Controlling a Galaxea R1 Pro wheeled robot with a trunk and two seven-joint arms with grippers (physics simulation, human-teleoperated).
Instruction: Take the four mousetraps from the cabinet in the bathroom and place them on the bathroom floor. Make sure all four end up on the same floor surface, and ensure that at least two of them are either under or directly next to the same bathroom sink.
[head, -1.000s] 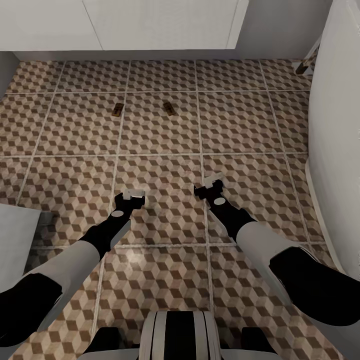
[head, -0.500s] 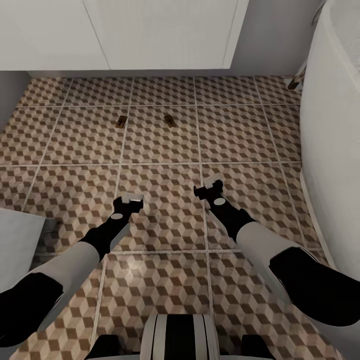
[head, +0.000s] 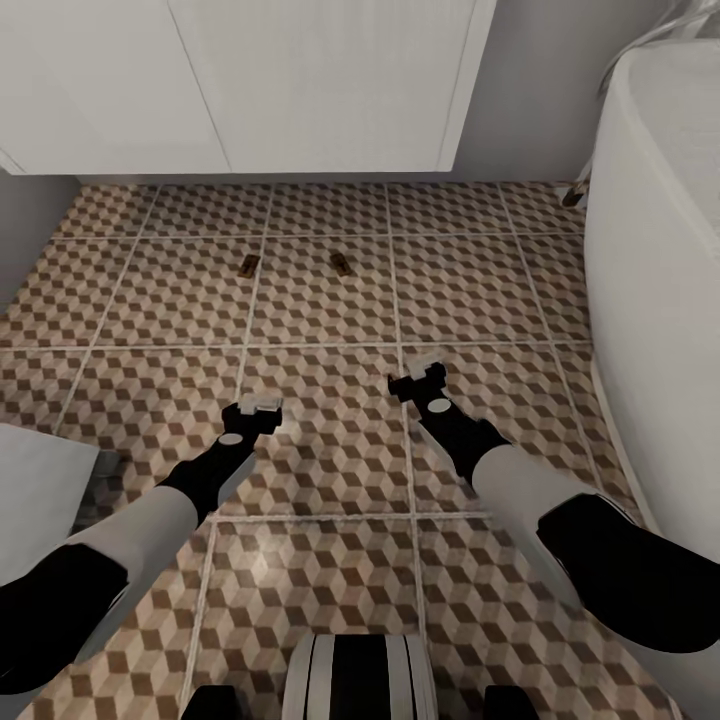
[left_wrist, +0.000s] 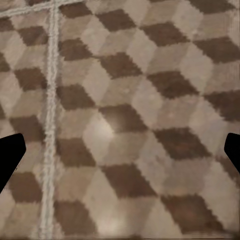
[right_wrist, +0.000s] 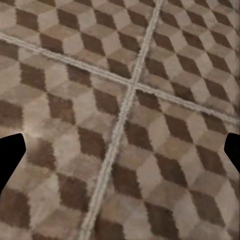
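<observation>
Two mousetraps (head: 248, 265) (head: 341, 263) lie flat on the cube-patterned bathroom floor (head: 320, 310), about a tile's width apart, just in front of the white wall-hung vanity (head: 300, 80). The bathroom sink on top of the vanity is out of view. My left gripper (head: 258, 405) (left_wrist: 120, 155) hovers open over the tiles, well short of the traps, with nothing between its fingers. My right gripper (head: 425, 372) (right_wrist: 120, 155) is open too, over a grout crossing, and holds nothing.
A large white bathtub (head: 650, 260) fills the right side, close to my right arm. A white object (head: 30, 490) stands at the lower left by my left arm. Grey wall (head: 530, 80) lies between vanity and tub.
The whole picture has shifted: the camera has pulled back, so more of the vanity front and tub shows. The traps lie as before and both arms keep their pose.
</observation>
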